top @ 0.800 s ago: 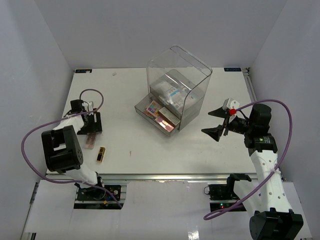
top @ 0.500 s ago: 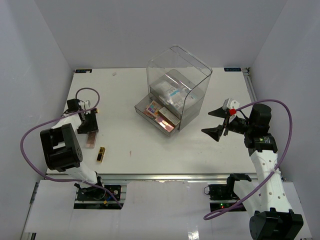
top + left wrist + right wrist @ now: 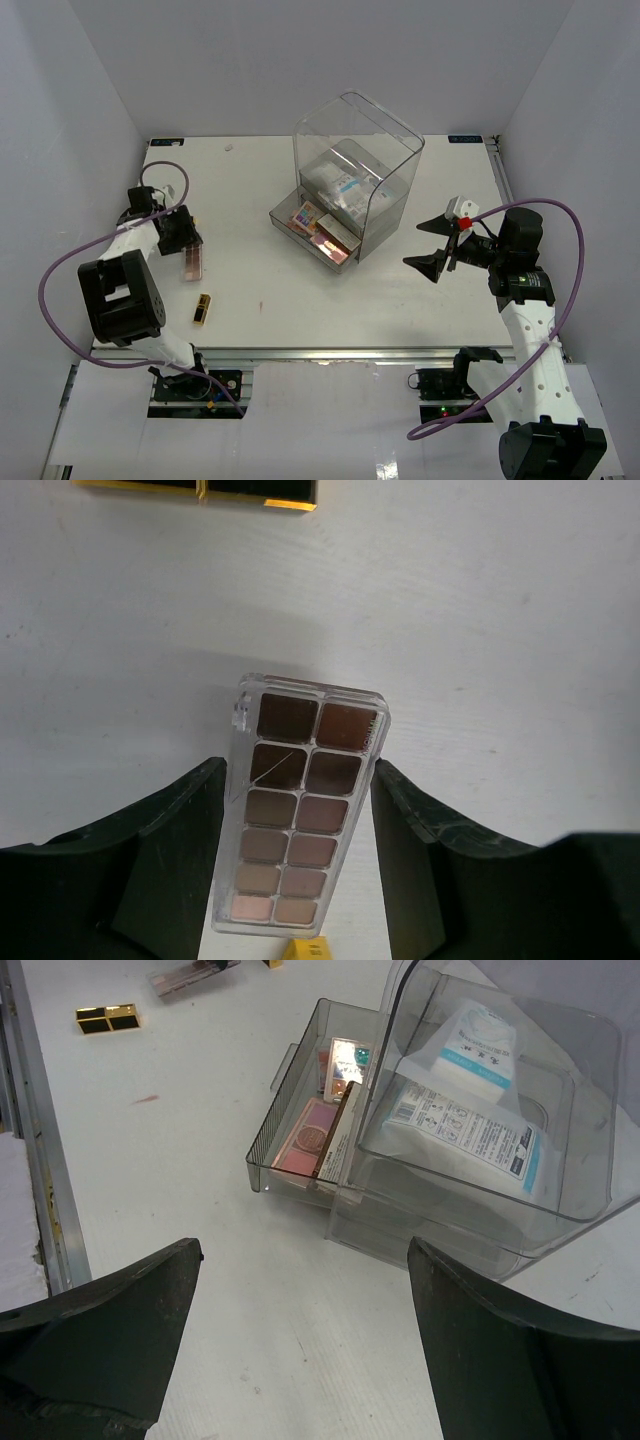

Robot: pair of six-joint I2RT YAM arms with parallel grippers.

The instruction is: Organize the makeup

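Note:
My left gripper [image 3: 178, 238] is at the table's left, shut on the long beige-brown palette [image 3: 190, 263]. In the left wrist view the palette [image 3: 300, 810] sits slightly tilted between both fingers [image 3: 190, 820]. The gold lipstick tube [image 3: 203, 308] lies on the table just beyond it, toward the front edge. In the open bottom drawer [image 3: 288, 222] lie the multicolour square palette [image 3: 306, 214] and a pinkish palette [image 3: 312, 1140]. White-and-blue sachets [image 3: 340, 185] fill the tray above. My right gripper [image 3: 432, 245] hovers open, right of the box, holding nothing.
The clear plastic drawer box [image 3: 355, 130] stands at the table's centre, its drawer pulled out toward the front left. The metal rail of the front edge [image 3: 30, 1160] runs close to the lipstick tube [image 3: 108, 1018]. White walls enclose the table on three sides.
The left gripper has turned, risen a little and closed on the long palette, which has turned and shifted away from the lipstick tube. The right arm has not moved.

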